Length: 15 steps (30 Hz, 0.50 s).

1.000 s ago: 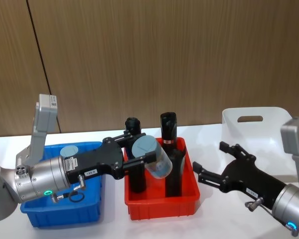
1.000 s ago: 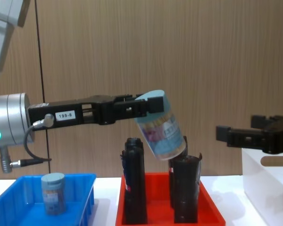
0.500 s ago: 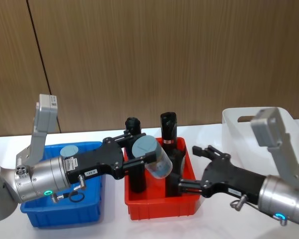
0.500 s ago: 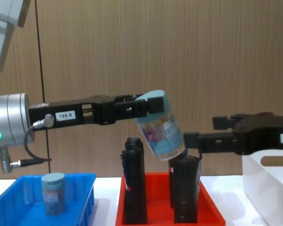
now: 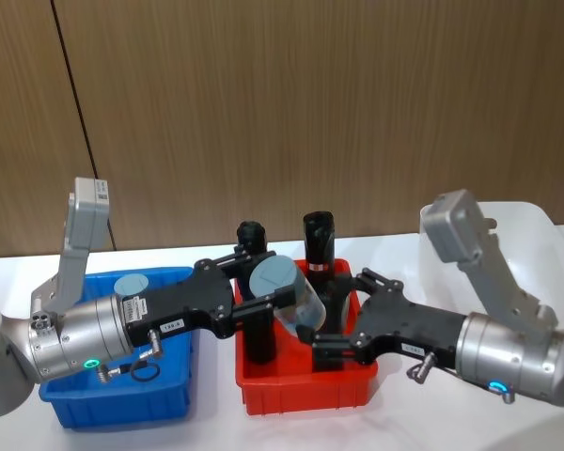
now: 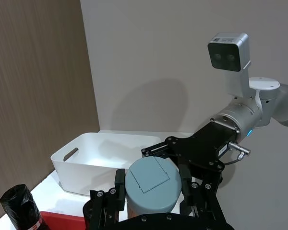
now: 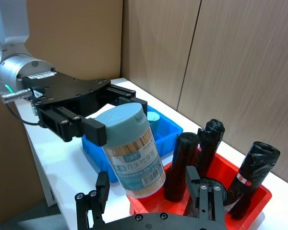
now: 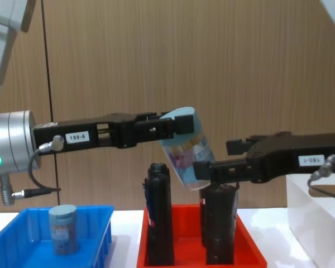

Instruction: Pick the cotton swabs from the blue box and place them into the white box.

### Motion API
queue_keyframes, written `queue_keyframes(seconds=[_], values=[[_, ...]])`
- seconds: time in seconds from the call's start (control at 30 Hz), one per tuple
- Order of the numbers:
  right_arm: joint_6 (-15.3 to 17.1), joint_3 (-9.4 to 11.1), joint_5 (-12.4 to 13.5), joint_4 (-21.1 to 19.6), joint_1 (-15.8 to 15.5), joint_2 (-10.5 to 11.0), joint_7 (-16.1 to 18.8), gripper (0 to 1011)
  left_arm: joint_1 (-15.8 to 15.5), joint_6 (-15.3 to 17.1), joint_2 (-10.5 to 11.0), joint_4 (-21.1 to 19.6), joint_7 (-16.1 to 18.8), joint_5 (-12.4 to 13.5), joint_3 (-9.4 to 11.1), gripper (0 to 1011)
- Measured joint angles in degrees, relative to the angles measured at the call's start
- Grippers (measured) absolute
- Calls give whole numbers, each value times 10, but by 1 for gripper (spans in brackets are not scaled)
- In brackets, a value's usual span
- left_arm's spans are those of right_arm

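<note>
One tub of cotton swabs (image 5: 287, 297) hangs tilted above the red tray, with my left gripper (image 5: 261, 287) shut on its grey-blue lid (image 6: 151, 184). My right gripper (image 5: 336, 315) is open, its fingers on either side of the tub's lower body (image 7: 134, 158); I cannot tell whether they touch it. In the chest view the tub (image 8: 187, 149) is between the left gripper (image 8: 173, 124) and the right gripper (image 8: 218, 158). Another tub (image 5: 132, 285) stands in the blue box (image 5: 75, 402). The white box (image 5: 531, 225) sits at the far right.
The red tray (image 5: 305, 390) holds tall black rolls (image 5: 318, 246) directly under both grippers. A small black loop of the left gripper's cable hangs in front of the blue box. The white box (image 8: 318, 223) stands right of the red tray (image 8: 251, 252). A wooden wall runs behind the table.
My right gripper has swung left from near the white box to the held tub, its open fingers now around the tub's lower end. The left gripper and tub have not moved.
</note>
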Motion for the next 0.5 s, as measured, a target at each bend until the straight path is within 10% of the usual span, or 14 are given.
queue_keyframes(seconds=[0.5], values=[[4,-16,-33,28,29,-16,9,1002,0,0,0,0,0,0,0,671]])
